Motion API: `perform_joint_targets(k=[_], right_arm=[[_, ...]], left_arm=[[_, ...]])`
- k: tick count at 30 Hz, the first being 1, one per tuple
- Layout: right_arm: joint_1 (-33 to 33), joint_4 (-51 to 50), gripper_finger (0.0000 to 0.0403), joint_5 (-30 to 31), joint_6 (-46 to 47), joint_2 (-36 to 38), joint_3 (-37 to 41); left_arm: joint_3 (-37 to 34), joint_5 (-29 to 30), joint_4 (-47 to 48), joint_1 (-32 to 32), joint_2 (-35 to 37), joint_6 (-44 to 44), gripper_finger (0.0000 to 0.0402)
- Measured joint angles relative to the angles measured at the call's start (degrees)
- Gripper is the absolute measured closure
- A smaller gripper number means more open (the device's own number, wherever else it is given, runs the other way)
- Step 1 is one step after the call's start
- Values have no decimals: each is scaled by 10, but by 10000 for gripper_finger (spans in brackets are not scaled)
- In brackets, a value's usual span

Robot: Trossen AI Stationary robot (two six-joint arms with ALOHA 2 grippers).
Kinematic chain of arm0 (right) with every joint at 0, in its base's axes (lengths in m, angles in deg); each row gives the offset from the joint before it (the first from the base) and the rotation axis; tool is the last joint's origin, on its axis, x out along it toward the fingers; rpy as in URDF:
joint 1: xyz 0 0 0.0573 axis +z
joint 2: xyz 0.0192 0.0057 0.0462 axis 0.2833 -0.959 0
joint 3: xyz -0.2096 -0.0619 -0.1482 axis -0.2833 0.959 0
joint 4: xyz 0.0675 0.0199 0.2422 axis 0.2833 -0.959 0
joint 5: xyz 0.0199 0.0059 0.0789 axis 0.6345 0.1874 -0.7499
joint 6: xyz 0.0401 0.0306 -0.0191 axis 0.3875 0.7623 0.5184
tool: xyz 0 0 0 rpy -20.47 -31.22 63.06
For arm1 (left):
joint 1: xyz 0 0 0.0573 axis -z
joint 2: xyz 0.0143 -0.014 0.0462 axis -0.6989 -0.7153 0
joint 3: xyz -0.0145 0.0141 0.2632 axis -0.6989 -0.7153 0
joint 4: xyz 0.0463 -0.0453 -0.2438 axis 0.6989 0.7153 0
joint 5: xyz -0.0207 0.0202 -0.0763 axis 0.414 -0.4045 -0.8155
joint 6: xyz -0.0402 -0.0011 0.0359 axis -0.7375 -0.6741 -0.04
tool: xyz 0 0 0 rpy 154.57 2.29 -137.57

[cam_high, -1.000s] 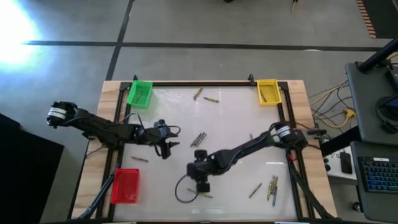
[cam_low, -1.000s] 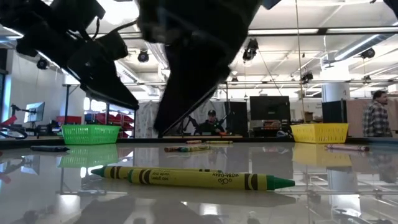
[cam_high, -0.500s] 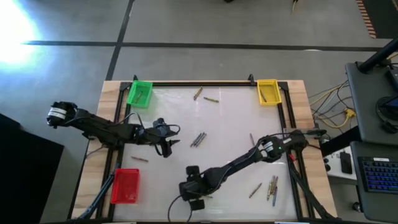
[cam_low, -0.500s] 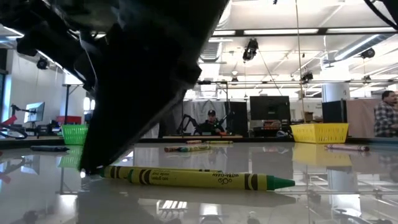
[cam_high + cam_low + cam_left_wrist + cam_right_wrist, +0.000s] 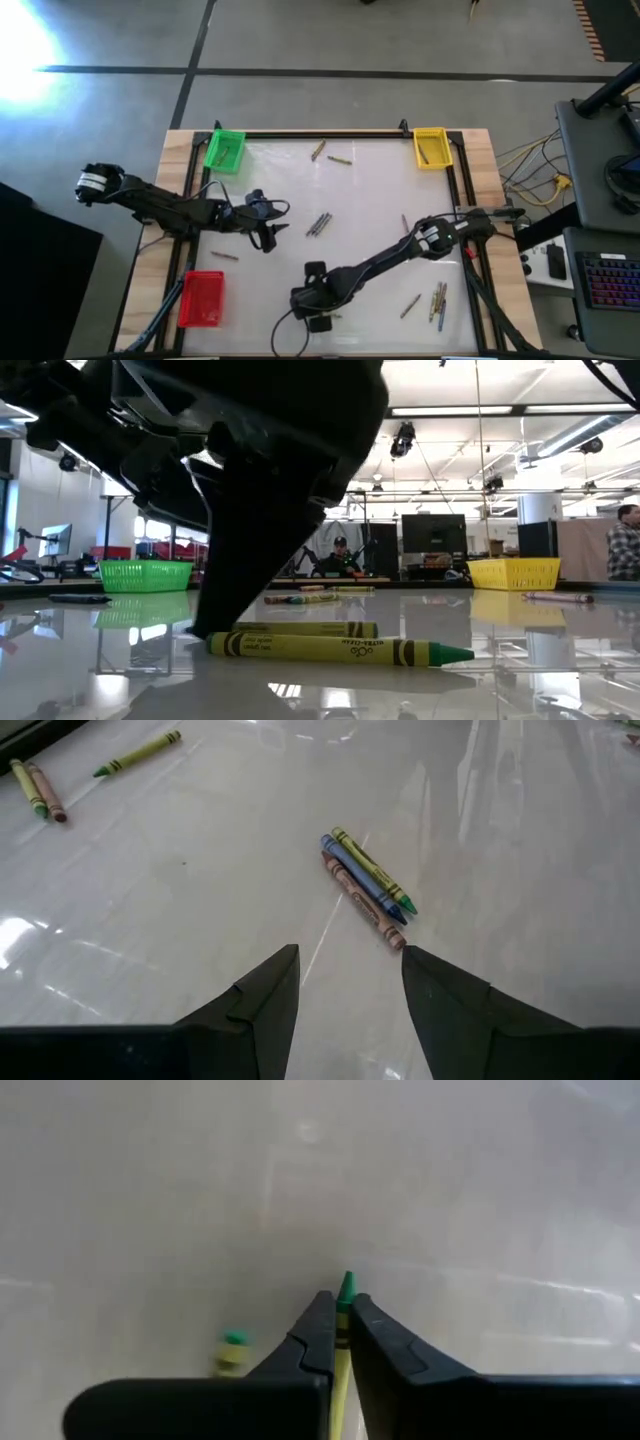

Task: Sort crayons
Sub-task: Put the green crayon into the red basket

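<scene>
Two yellow-green crayons lie side by side near the table's front edge, the front one [image 5: 340, 650] and the rear one [image 5: 310, 628]. My right gripper [image 5: 340, 1302] reaches in from the table's right and is shut on the rear crayon; its dark fingers [image 5: 225, 610] hide that crayon's left end in the low view. The front crayon's end [image 5: 233, 1350] shows beside the fingers. My left gripper [image 5: 348, 952] hovers open at mid-left [image 5: 268, 236], facing three crayons [image 5: 365, 885] lying together at the table's middle [image 5: 319, 223]. My right gripper pinches the rear crayon between its two fingers, close to its green tip [image 5: 345, 1288], which pokes out past the fingertips. The fingers slant down from the table's right and run along the crayon. The rest of the crayon [image 5: 320, 628] lies flat on the table.
A green bin [image 5: 225, 150] stands at the far left corner, a yellow bin [image 5: 430, 147] at the far right, a red bin [image 5: 203, 298] at the near left. Loose crayons lie near the far edge [image 5: 320, 150], near the left side [image 5: 225, 256] and at the near right [image 5: 438, 300].
My right gripper has moved toward the table's near edge and a little left, sinking onto the left end of the rear crayon. That crayon has slid slightly toward the table's right; the front crayon has stayed put.
</scene>
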Motion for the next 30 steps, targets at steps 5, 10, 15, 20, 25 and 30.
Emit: perform_joint_targets(k=[5, 10, 15, 20, 25, 30], right_arm=[[-10, -21, 394, 71, 7, 15, 2], [-16, -39, 394, 163, 7, 69, 14], [-30, 46, 394, 195, 4, 129, 92], [-47, 252, 394, 191, -19, 203, 240], [-86, 505, 394, 107, -28, 236, 376], [-123, 646, 394, 26, -34, 219, 422]], left_arm=[[0, 0, 0, 0, 0, -12, 240], [-2, 0, 0, 0, 0, -12, 240], [-2, 0, 5, 1, 9, -11, 240], [-10, 1, 5, 5, 34, -3, 240], [-33, 18, 5, 5, 75, 4, 240], [-59, 53, 4, 5, 132, 22, 240]])
